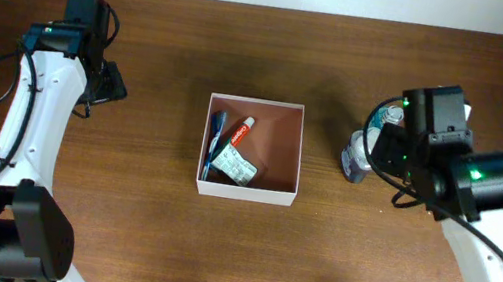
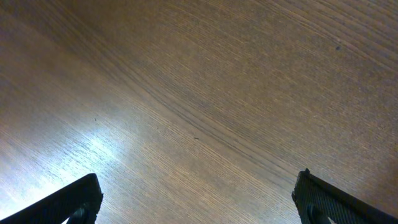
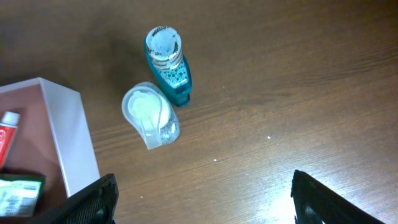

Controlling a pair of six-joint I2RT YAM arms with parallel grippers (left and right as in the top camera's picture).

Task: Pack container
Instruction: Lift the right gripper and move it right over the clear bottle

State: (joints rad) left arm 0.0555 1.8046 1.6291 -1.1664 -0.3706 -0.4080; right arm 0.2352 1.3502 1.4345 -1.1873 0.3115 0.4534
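The container, a square white box with a reddish-brown inside, sits mid-table; its corner shows in the right wrist view. In it lie a red-and-white tube, a blue toothbrush and a green-and-white packet. Right of the box stand a teal bottle and a clear bottle with a white cap. My right gripper hovers open just beside these bottles, nothing between its fingers. My left gripper is open over bare wood at the far left.
Brown wooden table all around. The two bottles stand close together about a hand's width from the box's right wall, partly under my right arm. Black cables hang from both arms.
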